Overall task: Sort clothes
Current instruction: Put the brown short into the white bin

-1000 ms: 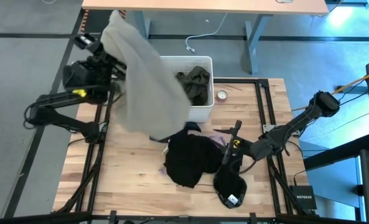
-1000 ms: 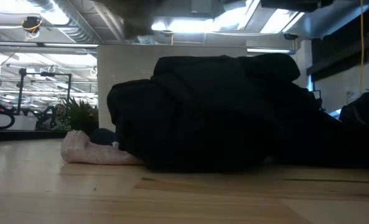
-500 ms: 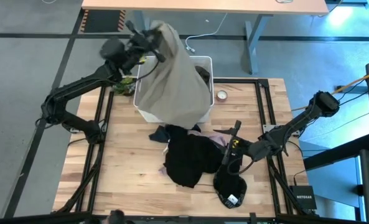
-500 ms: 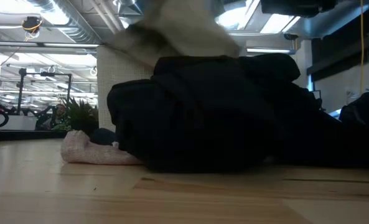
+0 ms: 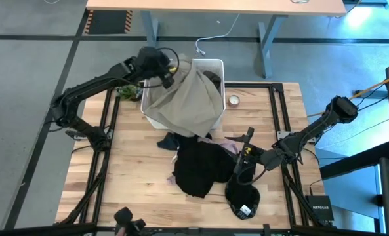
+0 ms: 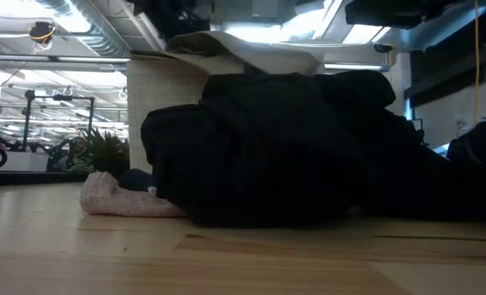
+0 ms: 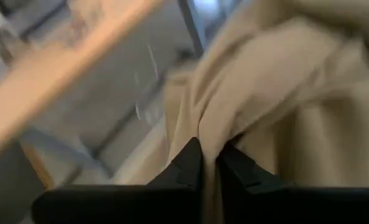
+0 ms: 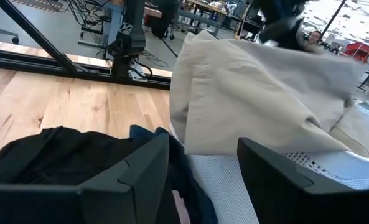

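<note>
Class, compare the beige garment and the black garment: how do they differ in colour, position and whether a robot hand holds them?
The beige garment is pale; the black garment is dark. The beige one drapes over the white bin, while the black one lies heaped on the wooden table. The left hand pinches the beige one; the right hand, open, holds nothing beside the black one. Both are soft, crumpled fabric.

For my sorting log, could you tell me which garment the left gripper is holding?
The beige-khaki garment, pinched by the left gripper and draped over the white bin.

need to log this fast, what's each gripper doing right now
Left gripper: shut on the beige garment, over the white bin.
Right gripper: open, holding nothing, raised beside the black garment.
</note>
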Controlling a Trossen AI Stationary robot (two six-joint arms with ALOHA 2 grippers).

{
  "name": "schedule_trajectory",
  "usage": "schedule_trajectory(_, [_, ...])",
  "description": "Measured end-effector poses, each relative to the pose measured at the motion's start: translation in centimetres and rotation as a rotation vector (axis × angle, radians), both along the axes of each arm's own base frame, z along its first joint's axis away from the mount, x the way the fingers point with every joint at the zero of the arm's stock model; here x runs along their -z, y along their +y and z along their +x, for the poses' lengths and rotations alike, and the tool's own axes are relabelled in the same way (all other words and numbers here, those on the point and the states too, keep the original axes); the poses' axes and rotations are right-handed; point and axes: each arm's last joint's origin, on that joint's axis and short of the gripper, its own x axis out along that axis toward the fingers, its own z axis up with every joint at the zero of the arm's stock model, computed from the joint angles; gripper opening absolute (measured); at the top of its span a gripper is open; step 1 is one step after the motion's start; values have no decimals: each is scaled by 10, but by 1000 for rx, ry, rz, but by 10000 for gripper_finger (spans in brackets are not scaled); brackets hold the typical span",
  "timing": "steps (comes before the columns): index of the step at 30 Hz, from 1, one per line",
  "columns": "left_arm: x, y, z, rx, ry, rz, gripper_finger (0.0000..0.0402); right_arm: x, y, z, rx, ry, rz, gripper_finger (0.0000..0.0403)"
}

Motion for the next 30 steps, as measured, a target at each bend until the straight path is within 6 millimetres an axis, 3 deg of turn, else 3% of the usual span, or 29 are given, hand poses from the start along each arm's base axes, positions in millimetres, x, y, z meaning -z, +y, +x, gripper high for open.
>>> schedule_trajectory(8, [15, -7, -3, -22, 90, -133, 125, 1, -9, 4, 36, 19, -19, 209])
schedule_trajectory(14, [-8, -30, -16, 11, 38, -110, 188, 3, -17, 9, -2, 47, -15, 209])
schedule_trajectory(23, [-63, -116, -47, 246, -175, -26, 197, 3, -21, 12, -21, 69, -55, 209])
schedule_trajectory(27, [-68, -156, -51, 392, -213, -85, 198, 2, -21, 12, -26, 70, -77, 209])
schedule_trajectory(30, [-59, -185, -43, 506, -170, -147, 198, 1, -21, 12, -30, 69, -92, 209])
